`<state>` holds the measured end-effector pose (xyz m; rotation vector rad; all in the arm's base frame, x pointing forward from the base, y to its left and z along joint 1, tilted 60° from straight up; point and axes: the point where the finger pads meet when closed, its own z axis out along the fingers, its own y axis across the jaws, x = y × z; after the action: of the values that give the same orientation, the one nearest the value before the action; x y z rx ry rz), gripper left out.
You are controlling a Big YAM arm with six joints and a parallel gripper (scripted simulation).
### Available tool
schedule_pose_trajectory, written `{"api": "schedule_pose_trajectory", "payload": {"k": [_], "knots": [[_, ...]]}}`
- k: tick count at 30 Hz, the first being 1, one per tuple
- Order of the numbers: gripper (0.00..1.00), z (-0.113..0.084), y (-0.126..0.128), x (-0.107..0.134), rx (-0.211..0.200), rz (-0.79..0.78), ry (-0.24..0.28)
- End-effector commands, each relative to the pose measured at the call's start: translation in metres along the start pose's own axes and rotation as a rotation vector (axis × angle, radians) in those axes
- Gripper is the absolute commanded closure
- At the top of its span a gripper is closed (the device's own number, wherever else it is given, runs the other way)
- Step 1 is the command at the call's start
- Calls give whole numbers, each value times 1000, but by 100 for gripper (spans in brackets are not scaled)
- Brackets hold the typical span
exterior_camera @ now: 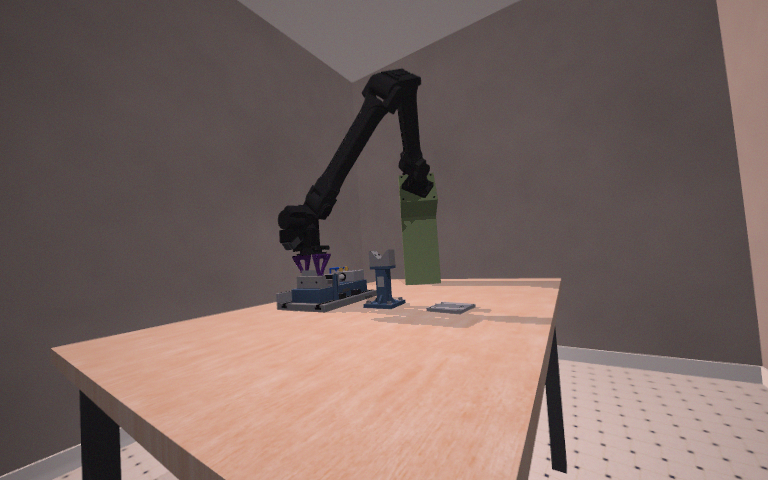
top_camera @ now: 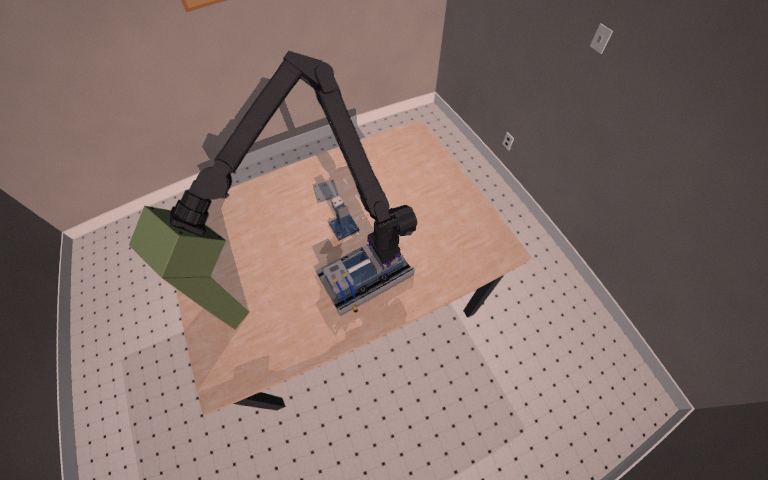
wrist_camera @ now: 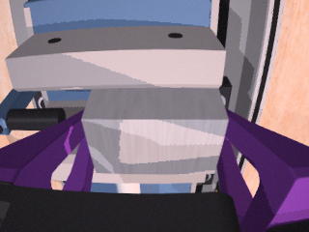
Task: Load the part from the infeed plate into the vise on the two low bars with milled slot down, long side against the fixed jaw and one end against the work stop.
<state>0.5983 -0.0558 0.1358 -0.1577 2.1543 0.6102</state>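
Note:
My gripper [top_camera: 390, 261] [exterior_camera: 314, 272] [wrist_camera: 154, 115] is shut on the part [wrist_camera: 174, 108], one purple finger at each end. The part is a plain grey block with its long side at or very near the fixed jaw [exterior_camera: 311, 281] [wrist_camera: 116, 70], the block with two holes on top. No slot shows on its visible faces; its underside is hidden. The work stop [wrist_camera: 36, 119], a black rod, points at its left end; a gap shows between them, with the left finger there. The vise [top_camera: 376, 294] [exterior_camera: 317, 296] is open. Whether the part touches the low bars cannot be told.
The V-block [top_camera: 338, 202] [exterior_camera: 382, 260] stands empty on its blue pedestal beside the vise. The infeed plate [top_camera: 324, 191] [exterior_camera: 451, 307] lies beyond it without a part. Blue hoses [top_camera: 340, 291] rise at the vise's cylinder end. A green arm mount [top_camera: 192, 254] [exterior_camera: 421, 249] stands at the side.

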Motion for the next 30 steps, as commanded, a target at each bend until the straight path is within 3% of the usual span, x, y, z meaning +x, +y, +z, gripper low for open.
{"api": "schedule_pose_trajectory", "payload": {"k": [1, 30], "knots": [[100, 4, 11, -13, -10, -8, -6], [100, 10, 7, -9, -10, -7, -2]]}}
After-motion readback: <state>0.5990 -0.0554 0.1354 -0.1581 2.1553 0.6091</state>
